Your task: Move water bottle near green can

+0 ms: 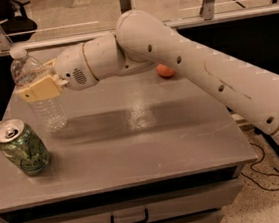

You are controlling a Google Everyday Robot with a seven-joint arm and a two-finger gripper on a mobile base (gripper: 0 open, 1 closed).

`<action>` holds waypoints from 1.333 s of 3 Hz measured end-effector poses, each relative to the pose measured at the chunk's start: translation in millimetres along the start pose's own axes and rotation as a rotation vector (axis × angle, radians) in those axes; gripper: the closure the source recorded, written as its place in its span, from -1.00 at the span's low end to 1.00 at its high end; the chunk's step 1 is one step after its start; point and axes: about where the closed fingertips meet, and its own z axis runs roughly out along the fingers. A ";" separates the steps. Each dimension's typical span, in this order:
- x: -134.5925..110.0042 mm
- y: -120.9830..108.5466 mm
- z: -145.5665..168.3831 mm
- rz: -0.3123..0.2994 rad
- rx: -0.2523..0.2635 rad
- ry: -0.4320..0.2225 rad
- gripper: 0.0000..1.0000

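Observation:
The water bottle [41,94], clear ribbed plastic with a white cap, stands upright at the left of the grey table [148,142], its base on or just above the top. My gripper [37,87] is opening on the water bottle around its middle, reaching in from the right. The green can [22,147], with pale swirls and a silver top with pull tab, stands at the table's front left, a short way in front of and left of the bottle. Bottle and can do not touch.
An orange ball-like object [165,71] lies at the back of the table, partly behind my arm [184,58]. A drawer with a black handle [129,218] is under the tabletop. Cables lie on the floor at the right.

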 end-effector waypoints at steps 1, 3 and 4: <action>12.0 14.0 -5.4 0.015 -0.074 0.008 0.16; 27.3 33.3 -13.1 0.004 -0.197 -0.011 -0.77; 32.1 37.9 -18.0 0.000 -0.229 -0.028 -1.00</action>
